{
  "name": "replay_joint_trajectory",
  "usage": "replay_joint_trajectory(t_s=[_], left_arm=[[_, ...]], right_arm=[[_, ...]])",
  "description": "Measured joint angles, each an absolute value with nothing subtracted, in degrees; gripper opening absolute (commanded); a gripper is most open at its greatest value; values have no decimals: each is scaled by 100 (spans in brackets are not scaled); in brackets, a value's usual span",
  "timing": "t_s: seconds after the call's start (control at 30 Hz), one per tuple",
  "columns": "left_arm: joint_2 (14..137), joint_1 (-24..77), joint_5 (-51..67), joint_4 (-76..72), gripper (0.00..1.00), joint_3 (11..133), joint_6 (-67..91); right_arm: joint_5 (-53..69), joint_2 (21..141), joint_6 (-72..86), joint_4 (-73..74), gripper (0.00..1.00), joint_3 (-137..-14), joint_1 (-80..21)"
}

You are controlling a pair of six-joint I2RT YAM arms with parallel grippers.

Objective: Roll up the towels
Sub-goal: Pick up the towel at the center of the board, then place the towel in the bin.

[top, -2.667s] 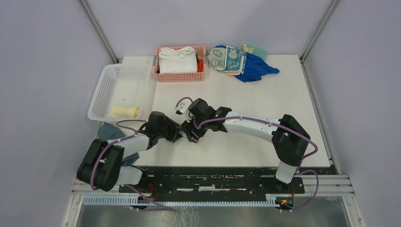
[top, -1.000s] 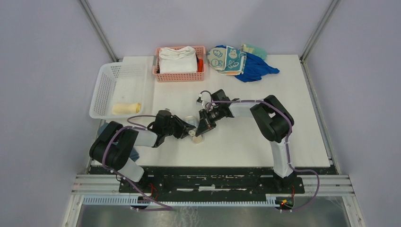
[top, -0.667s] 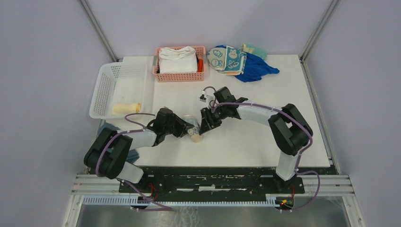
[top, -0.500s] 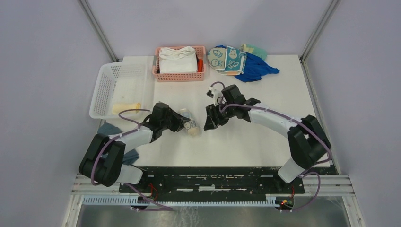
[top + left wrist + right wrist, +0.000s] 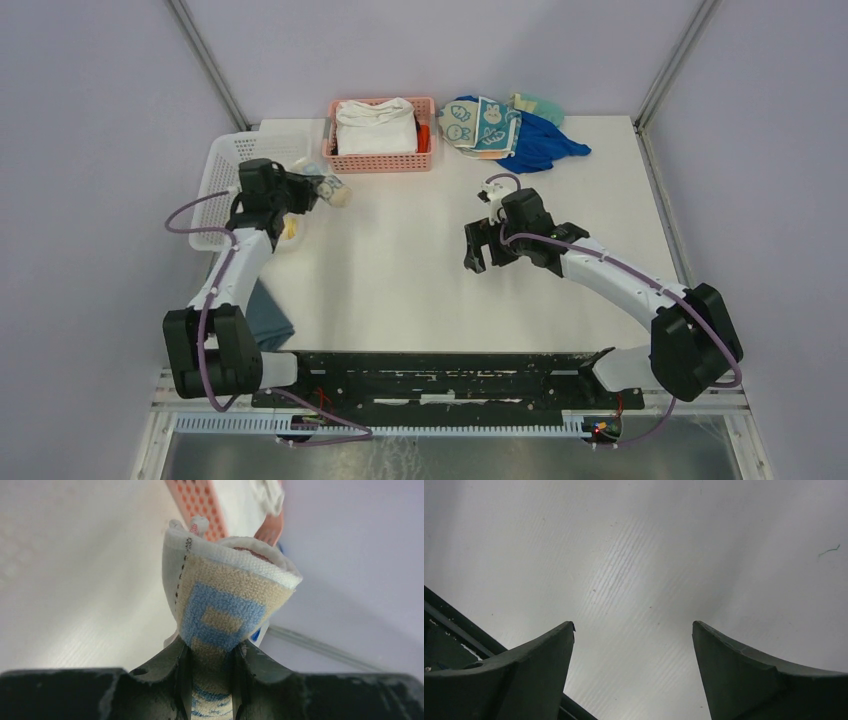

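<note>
Your left gripper point(image 5: 210, 657) is closed to a narrow gap on the rolled beige towel point(image 5: 225, 605). Both fingers pinch the roll around its middle, and the rest stands out past the fingertips, showing a blue letter on beige pile and a white hemmed edge. In the top view this roll juts rightward from the gripper, between the white basket point(image 5: 222, 195) and the pink basket point(image 5: 380, 162), close to the pink basket's near left corner. It is held up off the table point(image 5: 420, 300). Your right gripper point(image 5: 633, 626) is spread wide and holds nothing; only bare table surface shows between its fingers. In the top view it sits right of the table's centre, well apart from the left gripper. A yellow roll point(image 5: 291, 229) lies in the near right corner of the white basket, partly hidden under the left arm. The pink basket holds a thick white folded cloth point(image 5: 375, 125). At the far edge, just right of the pink basket, a towel with rabbit faces point(image 5: 478, 122) lies on a crumpled blue cloth point(image 5: 545, 145).
</note>
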State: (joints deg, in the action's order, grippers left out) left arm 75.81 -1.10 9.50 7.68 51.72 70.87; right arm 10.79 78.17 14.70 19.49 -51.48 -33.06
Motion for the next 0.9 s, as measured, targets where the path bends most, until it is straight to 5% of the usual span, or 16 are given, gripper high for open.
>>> replay_joint_trajectory(t_s=[0.33, 0.67, 0.9], left_arm=[[8390, -1662, 578, 1201, 15, 6519, 7087], [10173, -1831, 115, 1415, 14, 7131, 7091], [10344, -1868, -301, 1653, 16, 6831, 7094]], right_arm=[[637, 7815, 1428, 2038, 97, -5111, -3280], [399, 7808, 1343, 2051, 98, -5085, -3277], [366, 7808, 1334, 2051, 98, -5074, -3277]])
